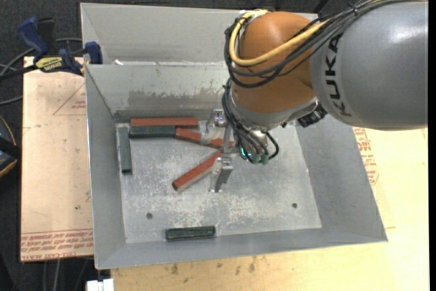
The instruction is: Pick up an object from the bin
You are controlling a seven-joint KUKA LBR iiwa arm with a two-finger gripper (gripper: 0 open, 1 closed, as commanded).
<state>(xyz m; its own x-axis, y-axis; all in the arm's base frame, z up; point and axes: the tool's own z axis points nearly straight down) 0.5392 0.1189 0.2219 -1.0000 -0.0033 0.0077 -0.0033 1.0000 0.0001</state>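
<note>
Right of centre on the bin floor: gripper (220, 168) hangs low beneath the orange wrist cover (272, 61), its metal parts just above the speckled floor. Yellow and black cables (253, 146) loop around the cover and trail under it. Jaws: cannot tell whether spread or pressed together; the cover hides most of the mechanism. Nothing seen pinched.

Grey metal bin (102, 146), sloped walls, flat floor. Loose items counted: six, all slim straight bars.

Red-brown bars, three:
- long red-brown bar at the back wall (163, 123), lying flat along the foot of the wall.
- short red-brown bar angled under the wrist (194, 138), its right end running beneath the gripper.
- diagonal red-brown bar at mid-floor (196, 175), lower left end free, upper right end reaching the gripper and touching or just beside its metal. Nearest item to the gripper.

Dark green bars, two:
- dark green bar at the back (151, 133), parallel to the long red-brown bar and touching its front edge.
- dark green bar near the front wall (191, 233), alone, well apart from the rest.

Grey bars, one:
- grey bar by the left wall (125, 150), pointing front to back, its far end near the back pair.
</note>
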